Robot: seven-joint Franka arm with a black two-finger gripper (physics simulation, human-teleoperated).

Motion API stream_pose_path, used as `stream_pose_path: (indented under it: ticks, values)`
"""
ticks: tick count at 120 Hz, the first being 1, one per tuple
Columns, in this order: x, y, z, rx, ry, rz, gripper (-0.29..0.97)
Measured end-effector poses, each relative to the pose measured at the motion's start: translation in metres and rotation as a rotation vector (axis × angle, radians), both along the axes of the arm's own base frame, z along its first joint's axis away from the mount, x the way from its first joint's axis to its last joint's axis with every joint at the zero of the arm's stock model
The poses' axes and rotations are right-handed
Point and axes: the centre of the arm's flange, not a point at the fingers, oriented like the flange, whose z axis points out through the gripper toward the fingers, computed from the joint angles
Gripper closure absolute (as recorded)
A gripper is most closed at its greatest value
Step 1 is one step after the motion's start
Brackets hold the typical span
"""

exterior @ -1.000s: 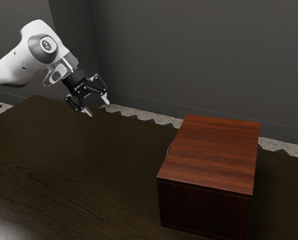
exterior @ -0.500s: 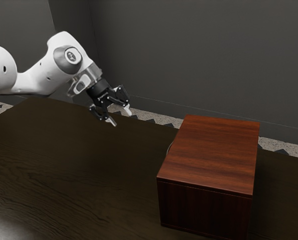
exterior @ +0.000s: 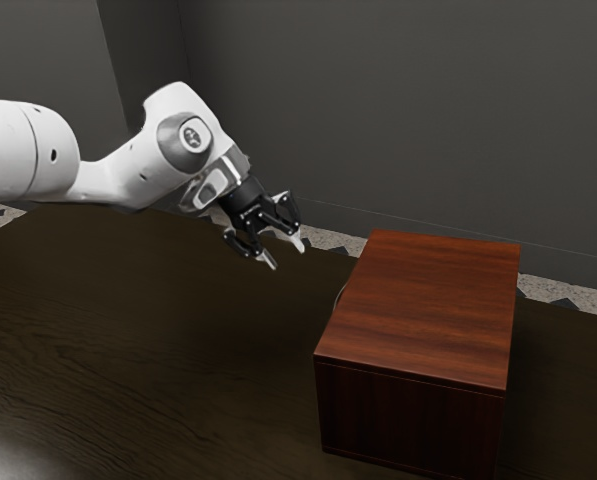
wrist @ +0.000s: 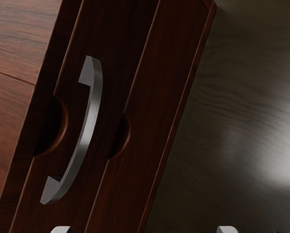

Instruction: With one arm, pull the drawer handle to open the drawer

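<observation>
Well apart from the wooden drawer box (exterior: 428, 300) on the dark table (exterior: 128, 350), the gripper (exterior: 284, 256) hangs with its fingers spread wide, gripping nothing. The wrist view faces the drawer front's curved silver handle (wrist: 86, 128), untouched.

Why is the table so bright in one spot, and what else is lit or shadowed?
Exterior view: a pale glare lies on the dark table at the view's lower left corner; the top of the box is lit, its front face shadowed. Wrist view: the metal handle catches light against dark hollows, and a bright patch lies on the table beside the box.
</observation>
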Motion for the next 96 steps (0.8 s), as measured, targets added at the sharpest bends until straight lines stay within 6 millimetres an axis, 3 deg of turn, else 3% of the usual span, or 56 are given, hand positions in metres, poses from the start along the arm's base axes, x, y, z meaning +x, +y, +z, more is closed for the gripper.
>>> stream_pose_path:
  ticks: [13, 54, 96]
  values:
    - [0.003, -0.006, -0.004, 0.002, -0.006, -0.002, 0.32]
    - [-0.001, -0.053, -0.018, 0.006, 0.004, -0.065, 0.31]
    - [-0.002, -0.070, -0.040, 0.009, 0.030, -0.086, 0.38]
